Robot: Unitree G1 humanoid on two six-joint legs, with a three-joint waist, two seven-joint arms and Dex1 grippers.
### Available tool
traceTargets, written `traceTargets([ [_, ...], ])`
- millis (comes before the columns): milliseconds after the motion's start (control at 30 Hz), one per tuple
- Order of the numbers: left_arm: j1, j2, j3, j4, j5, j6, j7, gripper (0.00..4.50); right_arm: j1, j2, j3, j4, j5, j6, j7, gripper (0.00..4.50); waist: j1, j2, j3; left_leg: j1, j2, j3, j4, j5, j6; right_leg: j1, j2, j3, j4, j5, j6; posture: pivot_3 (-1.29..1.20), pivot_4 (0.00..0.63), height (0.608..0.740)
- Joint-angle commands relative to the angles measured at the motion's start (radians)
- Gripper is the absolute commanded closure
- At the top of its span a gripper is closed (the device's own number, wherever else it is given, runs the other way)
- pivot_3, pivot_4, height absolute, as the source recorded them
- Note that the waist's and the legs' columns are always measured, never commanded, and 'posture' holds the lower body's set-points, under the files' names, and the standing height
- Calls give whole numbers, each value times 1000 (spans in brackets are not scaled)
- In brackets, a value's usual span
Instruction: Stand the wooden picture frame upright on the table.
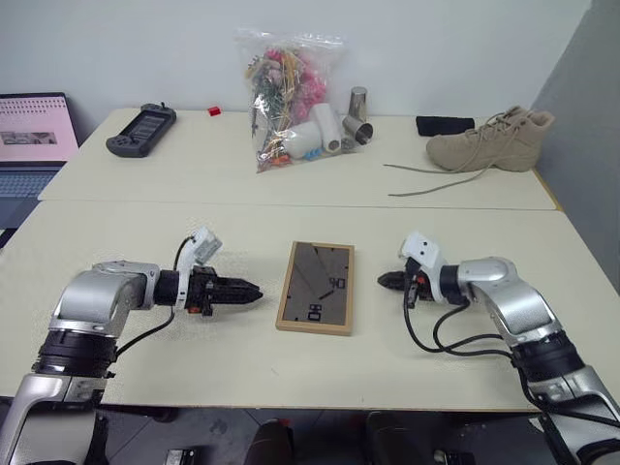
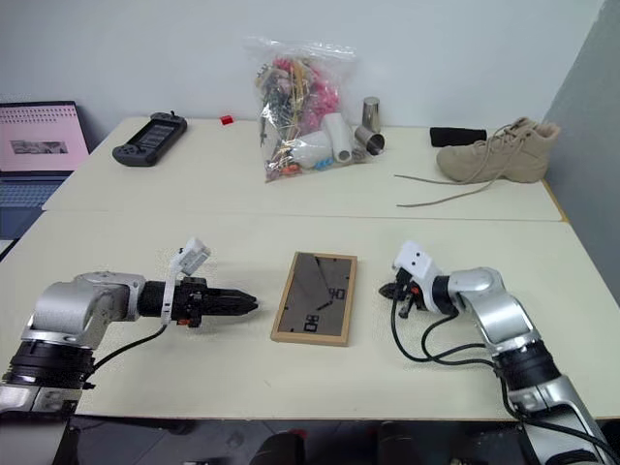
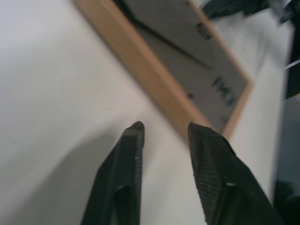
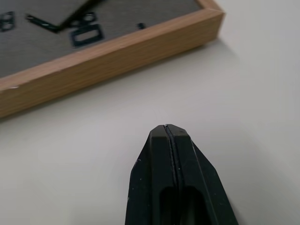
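The wooden picture frame (image 1: 316,288) lies flat on the near section of the table (image 1: 194,368), its dark back panel facing up, between my two grippers. My left gripper (image 1: 254,291) hovers a short way to the frame's left and points at it. The left wrist view shows its two fingers (image 3: 133,140) apart with nothing between them, and the frame (image 3: 159,84) just beyond. My right gripper (image 1: 386,280) sits to the frame's right, shut and empty, its tips pressed together in the right wrist view, near the frame's edge (image 4: 108,61).
On the far section stand a clear bag of mixed items (image 1: 291,97), a black handheld controller (image 1: 141,129), a metal cylinder (image 1: 358,103), a black case (image 1: 446,125) and a tan boot (image 1: 494,140) with trailing laces. A laptop (image 1: 34,136) sits at the far left.
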Motion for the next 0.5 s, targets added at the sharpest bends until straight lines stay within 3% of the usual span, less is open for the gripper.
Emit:
traceTargets([
  [33,-27,-8,42,-21,-92,165,39,1857,14,11,-9,-78,24,39,-33,4500,-2,0,0,0,0,0,0,0,0,0,0,0,0,0,0,0,150,740],
  [300,-58,-37,42,27,-149,277,103,66,53,38,9,-143,40,91,-71,4500,-1,0,0,0,0,0,0,0,0,0,0,0,0,0,0,0,150,740],
  [500,-63,-35,3,25,-168,324,125,17,57,70,29,-168,44,122,-98,4500,-1,0,0,1,0,0,0,0,0,0,0,0,1,0,0,0,150,740],
])
